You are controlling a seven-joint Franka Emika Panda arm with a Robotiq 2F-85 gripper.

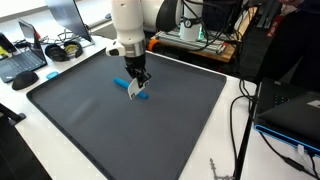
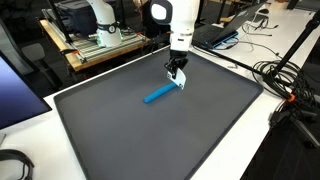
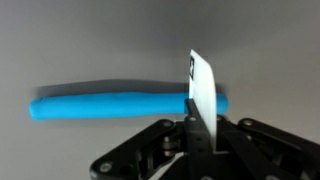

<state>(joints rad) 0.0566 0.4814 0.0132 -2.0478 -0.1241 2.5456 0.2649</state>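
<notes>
1. Claw (image 1: 136, 82): closed, pinching a white card (image 3: 203, 88) by one edge. In the wrist view the card juts straight out from between the fingers.
2. Blue cylinder (image 3: 120, 104): lies flat directly under the claw and crosswise to the card. One short end shows just past the card, and the long part runs out to one side. Whether card and cylinder touch cannot be told.
3. Dark mat (image 2: 200, 140): spread beneath the claw, bearing the cylinder.
4. Counter (image 2: 35, 125): white, showing around the mat.

Upright white card (image 3: 203, 95) across blue cylinder (image 3: 110, 104)
</notes>
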